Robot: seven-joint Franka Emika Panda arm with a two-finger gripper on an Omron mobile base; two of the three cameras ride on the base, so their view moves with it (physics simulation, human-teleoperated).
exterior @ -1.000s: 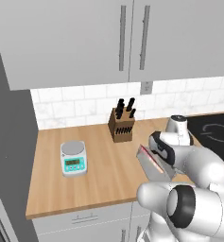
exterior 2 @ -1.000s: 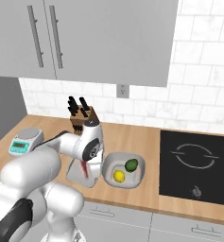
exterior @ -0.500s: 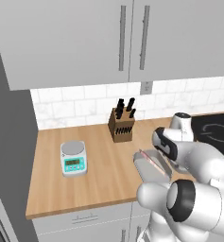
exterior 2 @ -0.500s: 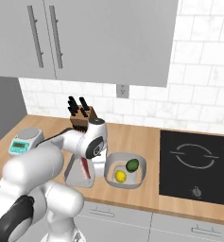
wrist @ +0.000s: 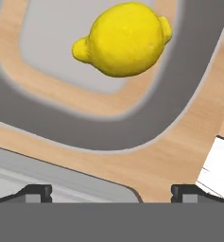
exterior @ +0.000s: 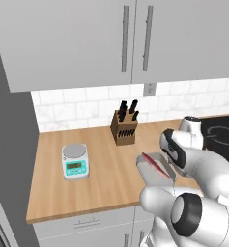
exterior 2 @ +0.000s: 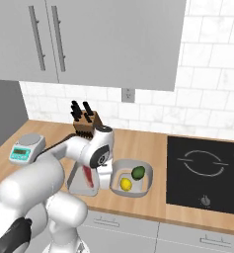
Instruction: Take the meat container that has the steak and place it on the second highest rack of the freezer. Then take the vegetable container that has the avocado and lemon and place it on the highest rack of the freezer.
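— Where was the steak?

— It stood tilted on its edge in the meat container, a shallow tray on the wooden counter near its front edge. Just beside it sat the vegetable container with the lemon and the avocado inside.

— And the gripper?

— Low over the gap between the two containers, jaws spread wide and holding nothing. From the hand view, the lemon sat ahead of the fingertips, with the grey rim curving between them.

— So how should the pick have gone?

— I judged the meat tray came first. The hand seemed lined up nearer the vegetable bowl, so it needed to shift toward the tray's near wall, straddle that rim with one finger inside, and close without pressing the steak. Lifting level would have kept the meat from sliding.

— Anything nearby?

— The knife block and the scale stood well apart.
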